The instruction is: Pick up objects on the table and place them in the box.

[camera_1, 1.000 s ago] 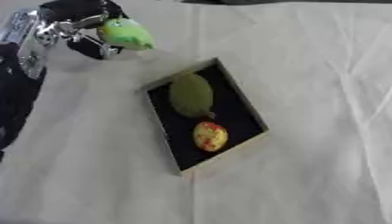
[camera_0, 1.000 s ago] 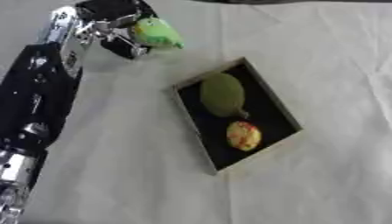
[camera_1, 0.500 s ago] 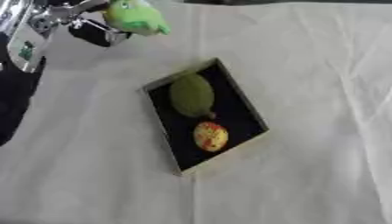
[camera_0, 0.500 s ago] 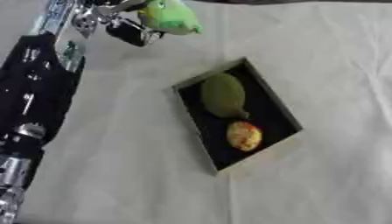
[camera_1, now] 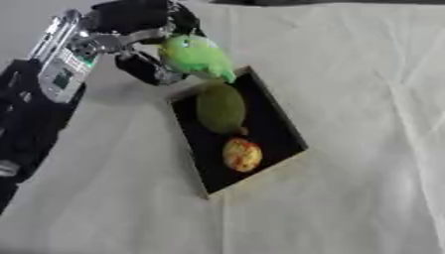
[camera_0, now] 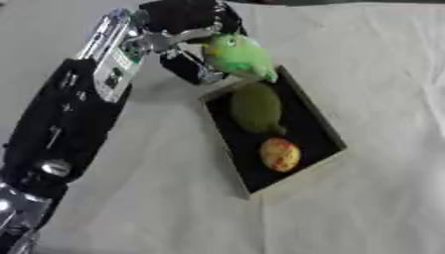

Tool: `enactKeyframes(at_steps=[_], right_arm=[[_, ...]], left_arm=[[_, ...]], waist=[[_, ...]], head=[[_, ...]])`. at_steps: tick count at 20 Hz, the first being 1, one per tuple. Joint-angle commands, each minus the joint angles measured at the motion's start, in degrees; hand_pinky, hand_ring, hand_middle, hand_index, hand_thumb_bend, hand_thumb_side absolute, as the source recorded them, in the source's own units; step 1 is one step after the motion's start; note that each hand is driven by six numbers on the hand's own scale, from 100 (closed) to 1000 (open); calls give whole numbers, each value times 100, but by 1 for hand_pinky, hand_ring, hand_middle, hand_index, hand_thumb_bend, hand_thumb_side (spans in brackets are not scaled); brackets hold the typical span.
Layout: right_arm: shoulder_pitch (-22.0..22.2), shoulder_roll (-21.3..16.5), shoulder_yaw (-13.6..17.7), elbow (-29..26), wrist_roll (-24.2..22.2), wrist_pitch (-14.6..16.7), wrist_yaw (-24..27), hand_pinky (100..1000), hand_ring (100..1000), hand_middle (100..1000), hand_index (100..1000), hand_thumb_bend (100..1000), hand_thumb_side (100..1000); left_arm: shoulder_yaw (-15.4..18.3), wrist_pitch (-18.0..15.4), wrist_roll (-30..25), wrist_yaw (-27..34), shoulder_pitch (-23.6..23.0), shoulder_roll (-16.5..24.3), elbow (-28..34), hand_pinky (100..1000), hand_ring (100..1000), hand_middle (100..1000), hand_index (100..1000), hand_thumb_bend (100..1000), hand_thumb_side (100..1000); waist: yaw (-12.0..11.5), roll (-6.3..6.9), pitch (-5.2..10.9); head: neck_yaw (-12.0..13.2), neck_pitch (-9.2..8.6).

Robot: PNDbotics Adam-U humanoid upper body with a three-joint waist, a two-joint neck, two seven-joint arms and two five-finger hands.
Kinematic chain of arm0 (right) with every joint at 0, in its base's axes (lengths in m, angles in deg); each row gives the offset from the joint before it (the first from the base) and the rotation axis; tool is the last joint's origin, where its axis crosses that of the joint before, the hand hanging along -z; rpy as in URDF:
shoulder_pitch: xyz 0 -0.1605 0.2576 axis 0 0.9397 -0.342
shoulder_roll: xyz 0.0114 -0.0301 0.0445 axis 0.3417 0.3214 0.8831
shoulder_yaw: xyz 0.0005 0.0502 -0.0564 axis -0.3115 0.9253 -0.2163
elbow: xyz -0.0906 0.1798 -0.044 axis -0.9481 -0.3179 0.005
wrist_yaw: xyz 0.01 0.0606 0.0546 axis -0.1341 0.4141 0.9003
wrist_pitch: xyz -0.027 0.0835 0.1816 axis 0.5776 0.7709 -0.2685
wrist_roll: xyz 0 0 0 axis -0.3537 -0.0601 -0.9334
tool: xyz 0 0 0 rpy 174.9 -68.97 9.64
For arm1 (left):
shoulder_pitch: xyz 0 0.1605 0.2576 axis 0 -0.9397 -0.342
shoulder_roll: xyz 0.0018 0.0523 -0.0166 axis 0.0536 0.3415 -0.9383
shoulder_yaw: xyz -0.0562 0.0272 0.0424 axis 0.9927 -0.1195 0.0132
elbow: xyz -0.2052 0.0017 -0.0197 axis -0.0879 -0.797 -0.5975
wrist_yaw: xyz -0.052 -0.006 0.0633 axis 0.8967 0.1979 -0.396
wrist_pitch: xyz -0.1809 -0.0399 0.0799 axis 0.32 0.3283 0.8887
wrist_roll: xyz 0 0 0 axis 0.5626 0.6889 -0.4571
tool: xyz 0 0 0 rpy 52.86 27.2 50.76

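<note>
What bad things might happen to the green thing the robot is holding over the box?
1. The left hand holds the bright green object over the far corner of the box, not its middle. Let go there, it might hit the rim and roll onto the white cloth.
2. The dark green fruit already fills the far end of the box. The green object may land on it and bounce or tip out, or knock the red and yellow fruit.
</note>
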State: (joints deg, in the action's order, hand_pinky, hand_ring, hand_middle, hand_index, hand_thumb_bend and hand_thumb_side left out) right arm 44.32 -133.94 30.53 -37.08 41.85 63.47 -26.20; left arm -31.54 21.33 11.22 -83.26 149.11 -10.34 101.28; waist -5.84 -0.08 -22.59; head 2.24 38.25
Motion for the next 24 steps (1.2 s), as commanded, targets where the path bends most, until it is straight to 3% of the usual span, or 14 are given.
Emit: enactKeyframes(at_steps=[1,9,17,18,19,20,24], right_arm=[[-59,-114,52,-82,-5,8,32,906,895,612,748,100,470],[-43,-92,59,-82,-18,-14,32,907,895,611,747,100,470],[-17,-77,66,-82,-30,-39,41,908,896,610,747,100,470],[-12,-76,69,-82,-28,-42,42,908,896,610,747,100,470],[-7,-75,70,-82,-27,-44,43,908,896,610,747,100,470],[-1,-74,72,-82,-25,-50,44,908,896,611,747,100,470],[17,-70,65,-82,-41,-81,55,909,897,610,746,100,470]], left_arm=[[-40,5,-131,12,34,-22,90,685,592,544,710,100,244],[-194,-48,-160,114,-126,-69,451,684,592,544,710,100,240],[-233,38,158,36,-143,-21,1072,682,600,553,726,100,166],[-220,66,305,-33,-108,-26,1169,679,601,554,727,142,187],[-223,89,464,-111,-77,-34,1254,678,603,554,727,238,123],[-241,99,614,-187,-45,-47,1327,678,604,555,728,271,116],[-396,35,855,-350,12,-138,1380,680,606,559,730,245,134]], waist=[[6,-12,155],[9,-12,142],[9,4,161],[6,10,170],[1,18,178],[-7,28,188],[-43,78,228]], head=[[14,-26],[3,-20],[-1,-19],[-7,-12],[-14,-5],[-19,0],[-22,30]])
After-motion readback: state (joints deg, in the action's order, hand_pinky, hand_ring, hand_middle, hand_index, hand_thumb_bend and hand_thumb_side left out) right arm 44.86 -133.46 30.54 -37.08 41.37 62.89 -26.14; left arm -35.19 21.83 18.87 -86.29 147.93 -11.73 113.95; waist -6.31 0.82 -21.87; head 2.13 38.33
